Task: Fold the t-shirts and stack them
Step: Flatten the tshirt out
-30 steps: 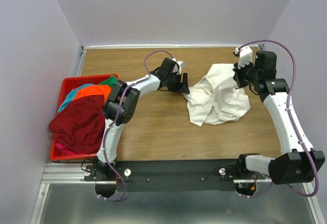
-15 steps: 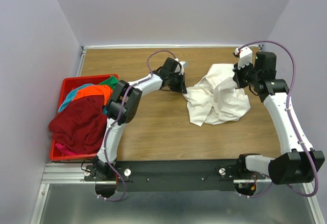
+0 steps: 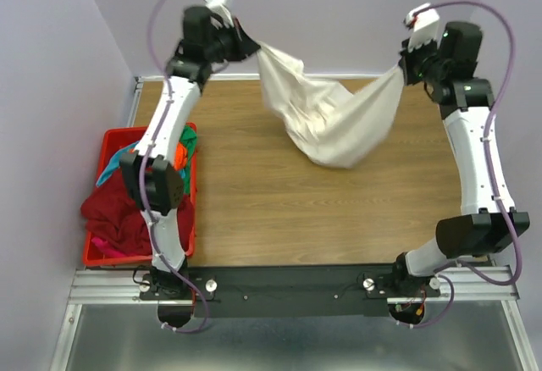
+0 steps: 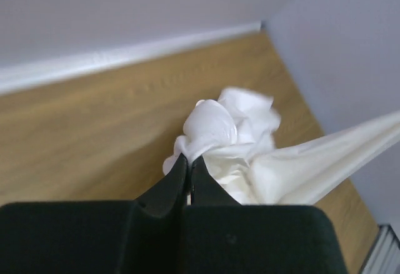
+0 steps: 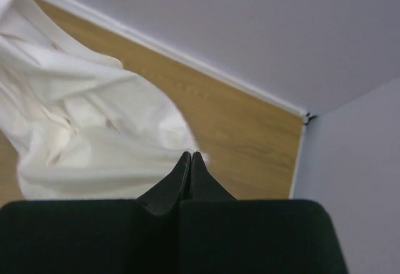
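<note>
The large white t-shirt [image 3: 326, 117] hangs in the air above the back of the table, stretched between both arms and sagging in the middle. My left gripper [image 3: 251, 47] is shut on its left end, high at the back left; the bunched cloth [image 4: 219, 130] shows just past the tips. My right gripper [image 3: 405, 68] is shut on the right end, high at the back right, with the cloth [image 5: 81, 130] spreading out to the left of the tips. The other t-shirts, dark red [image 3: 118, 206], orange [image 3: 146, 149], teal and green, lie heaped in the red basket [image 3: 93, 252].
The red basket stands at the table's left edge beside the left arm's base. The wooden table [image 3: 279, 210] ends at a white back rail [image 3: 339, 76] against the wall. Purple walls close in on the left, back and right.
The left gripper closed on the white t-shirt's left edge. Both arms then rose toward the back, lifting the shirt off the table and stretching it between them.
</note>
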